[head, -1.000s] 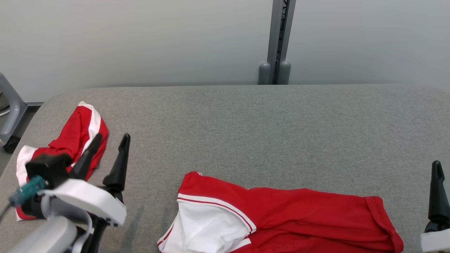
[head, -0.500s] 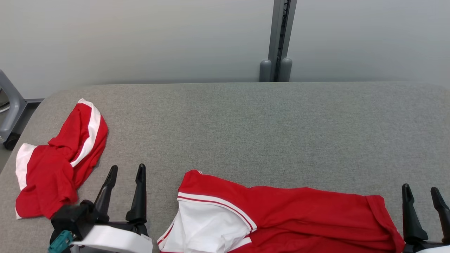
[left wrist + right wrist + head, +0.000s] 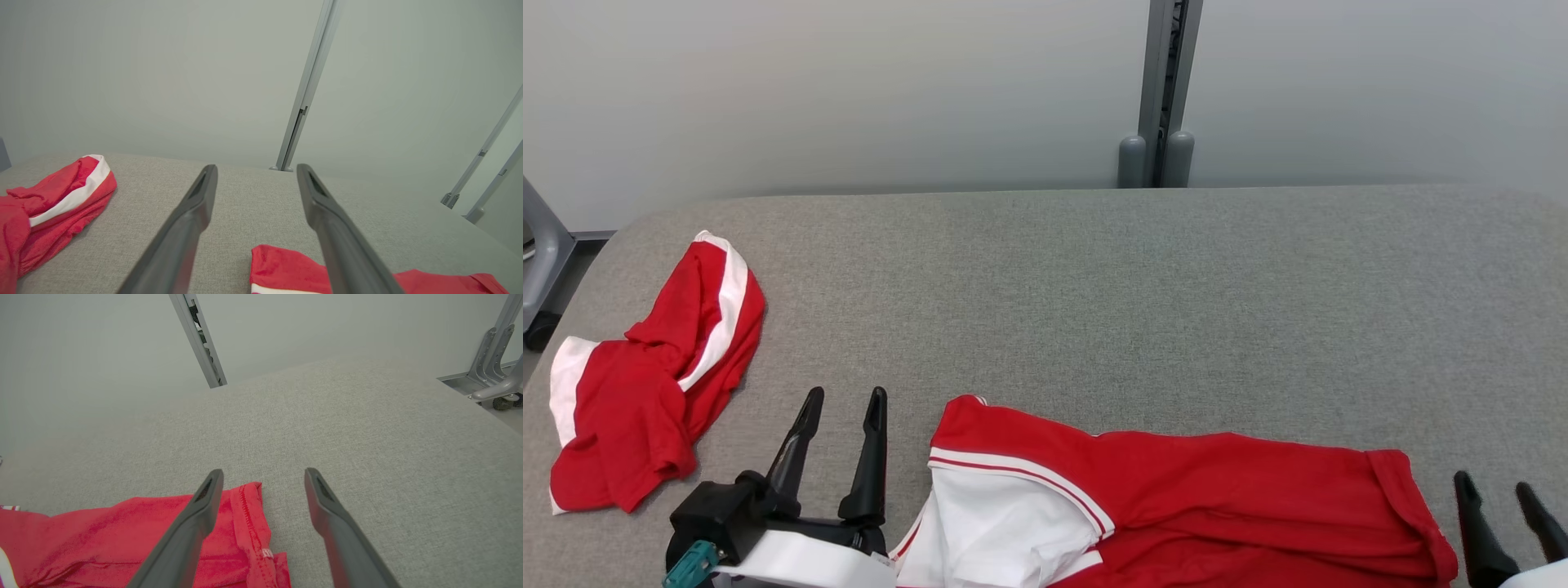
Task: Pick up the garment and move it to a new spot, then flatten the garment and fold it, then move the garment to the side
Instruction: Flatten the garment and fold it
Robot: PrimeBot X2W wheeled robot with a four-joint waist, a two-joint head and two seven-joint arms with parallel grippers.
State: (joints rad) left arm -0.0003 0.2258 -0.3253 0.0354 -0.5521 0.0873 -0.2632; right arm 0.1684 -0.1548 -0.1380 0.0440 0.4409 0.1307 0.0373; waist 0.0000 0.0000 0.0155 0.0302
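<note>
The garment (image 3: 1176, 506), red with a white panel and striped trim, lies spread along the near edge of the grey table (image 3: 1094, 294). My left gripper (image 3: 846, 396) stands open just left of the garment's white end, holding nothing. My right gripper (image 3: 1493, 482) is open beside the garment's right hem. In the left wrist view, the left gripper (image 3: 256, 167) points across the table, with a red corner of the garment (image 3: 282, 265) low between the fingers. In the right wrist view, the right gripper (image 3: 264, 472) hovers over the garment's stitched hem (image 3: 249, 522).
A second red and white garment (image 3: 645, 384) lies crumpled at the table's left end, also seen in the left wrist view (image 3: 49, 204). A grey post (image 3: 1164, 90) rises behind the far edge. A chair base on castors (image 3: 494, 396) sits off the table's right.
My left gripper pulled away from the crumpled garment and moved right, toward the near edge beside the spread garment. My right gripper's two fingers came into view. The camera shifted slightly.
</note>
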